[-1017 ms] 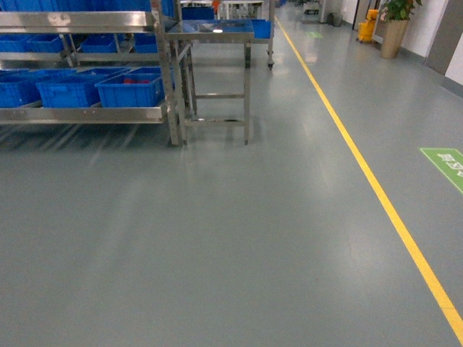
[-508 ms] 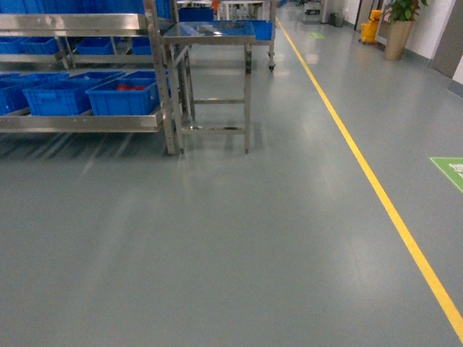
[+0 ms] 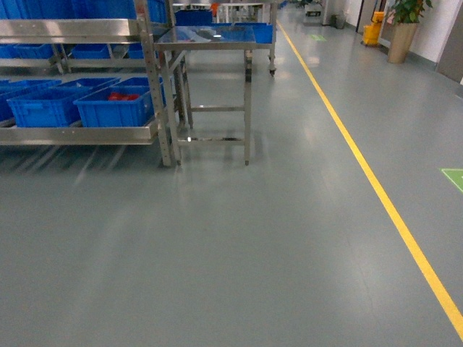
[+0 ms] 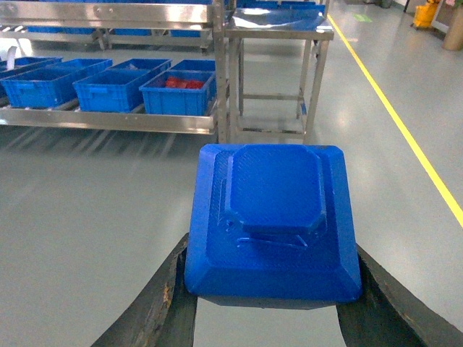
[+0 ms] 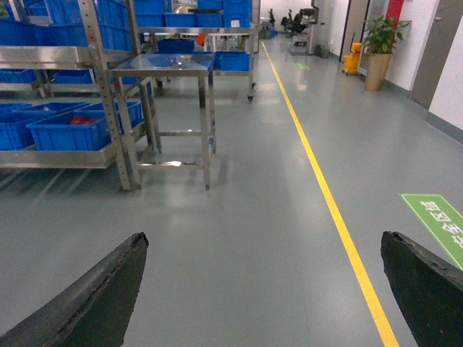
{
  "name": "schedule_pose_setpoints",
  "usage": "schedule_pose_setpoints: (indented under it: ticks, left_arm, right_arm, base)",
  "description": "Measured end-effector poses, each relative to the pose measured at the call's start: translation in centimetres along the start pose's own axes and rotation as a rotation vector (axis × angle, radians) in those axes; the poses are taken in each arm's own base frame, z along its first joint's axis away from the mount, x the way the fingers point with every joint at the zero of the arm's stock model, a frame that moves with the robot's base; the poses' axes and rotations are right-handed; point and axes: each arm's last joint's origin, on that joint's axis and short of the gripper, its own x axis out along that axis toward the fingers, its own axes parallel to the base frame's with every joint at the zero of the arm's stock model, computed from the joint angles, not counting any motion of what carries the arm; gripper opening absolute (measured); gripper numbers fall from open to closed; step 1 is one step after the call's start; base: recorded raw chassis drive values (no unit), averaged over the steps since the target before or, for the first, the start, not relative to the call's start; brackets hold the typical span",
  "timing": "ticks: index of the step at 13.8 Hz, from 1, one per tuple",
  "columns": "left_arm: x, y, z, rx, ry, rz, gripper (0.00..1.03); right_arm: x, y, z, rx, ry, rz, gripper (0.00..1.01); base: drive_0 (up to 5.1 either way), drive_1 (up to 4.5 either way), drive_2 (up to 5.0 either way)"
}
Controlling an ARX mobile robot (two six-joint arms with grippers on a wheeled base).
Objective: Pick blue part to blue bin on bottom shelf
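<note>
The blue part (image 4: 271,217), a flat square block with a raised octagonal top, is held between the two black fingers of my left gripper (image 4: 271,249), which is shut on its sides above the floor. Several blue bins (image 3: 116,107) stand in a row on the bottom shelf (image 3: 79,134) of a steel rack at the left; the nearest one (image 4: 179,92) holds red pieces. The bins are some way ahead of the part. My right gripper (image 5: 264,242) is open over bare floor, holding nothing. Neither gripper shows in the head view.
A steel table (image 3: 210,43) on thin legs stands right beside the rack's end post (image 3: 153,87). A yellow floor line (image 3: 376,188) runs along the right, with a green floor mark (image 3: 454,177) beyond it. A potted plant (image 5: 380,50) stands far back right.
The head view has shifted: rack, bins and table sit lower and further left in the frame than a second ago, and the green floor mark has slid towards the right edge.
</note>
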Motion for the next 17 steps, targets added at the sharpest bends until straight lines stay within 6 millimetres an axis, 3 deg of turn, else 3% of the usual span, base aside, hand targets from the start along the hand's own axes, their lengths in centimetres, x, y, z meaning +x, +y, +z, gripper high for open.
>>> schedule_pose_setpoints:
  ticks: [17]
  left_arm:
    - [0.0, 0.0, -0.01, 0.0, 0.001, 0.0, 0.44]
  right_arm:
    - [0.0, 0.0, -0.01, 0.0, 0.001, 0.0, 0.98]
  base:
    - [0.0, 3.96, -4.0]
